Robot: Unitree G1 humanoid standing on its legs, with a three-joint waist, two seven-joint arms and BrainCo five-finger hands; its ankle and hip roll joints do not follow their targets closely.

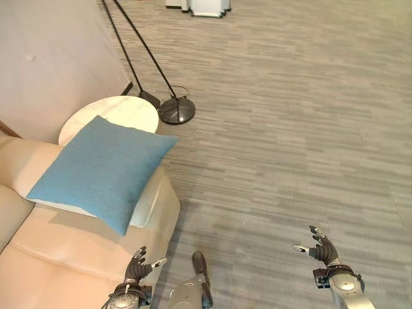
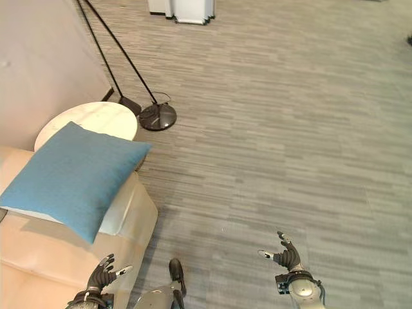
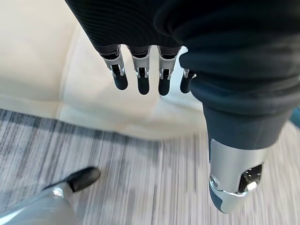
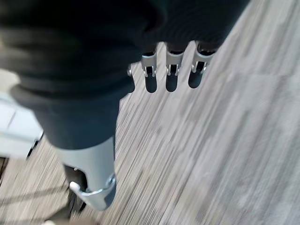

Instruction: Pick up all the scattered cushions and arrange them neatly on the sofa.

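Resting on the sofa (image 1: 77,257) arm, corner overhanging: one blue cushion (image 1: 100,170), apparently set down rather than arranged. Behind the sofa: round white table (image 1: 129,111); lamp base (image 1: 176,110) just beyond. Left hand (image 1: 138,268) beside the sofa's front edge, fingers relaxed, empty. Right hand (image 1: 320,247) well clear of the sofa over bare floor (image 1: 290,129), fingers spread, empty, probably between pickups.

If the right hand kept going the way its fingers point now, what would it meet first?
Probably nothing but floor: the right hand is open, and ahead of its fingers lies bare grey carpet, though depth is unclear.
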